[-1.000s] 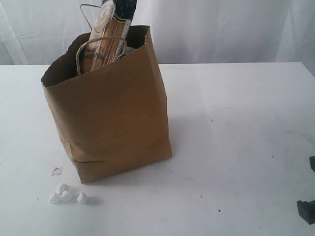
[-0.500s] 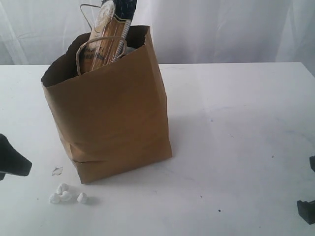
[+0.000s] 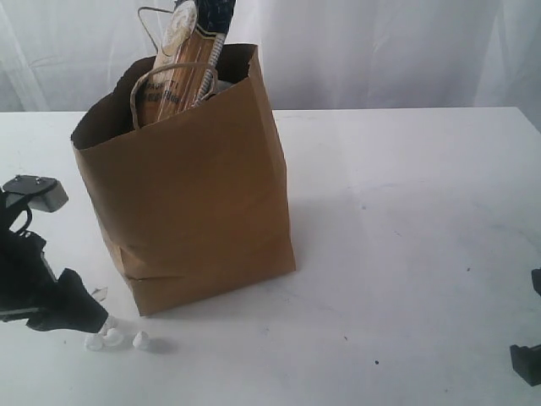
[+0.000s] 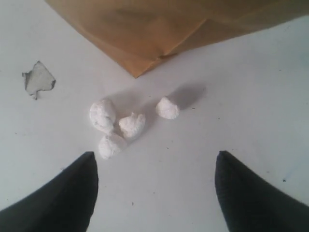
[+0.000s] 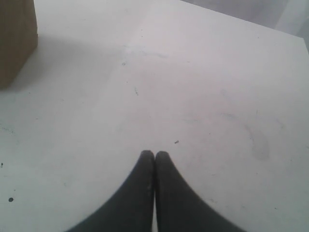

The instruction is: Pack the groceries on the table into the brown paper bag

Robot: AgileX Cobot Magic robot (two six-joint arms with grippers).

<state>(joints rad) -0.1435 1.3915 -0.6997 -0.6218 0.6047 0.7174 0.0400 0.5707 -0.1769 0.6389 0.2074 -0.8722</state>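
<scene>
left fingers (image 4: 67,193) stand apart near the small white lumps (image 4: 131,124) by the brown paper bag (image 3: 194,186); right fingers (image 5: 140,193) together.

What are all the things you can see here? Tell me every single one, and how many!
brown paper bag: one, brown, standing upright on the table
spaghetti packet: one, tan with a dark top, sticking up out of the bag
small white lumps: four, white, on the table by the bag's bottom corner
scrap: one, greyish, flat on the table near the lumps
table: one, white, under everything
curtain: white, behind the table
left gripper: one, black, open, close to the lumps, holding nothing
right gripper: one, black, shut, over bare table, holding nothing
</scene>
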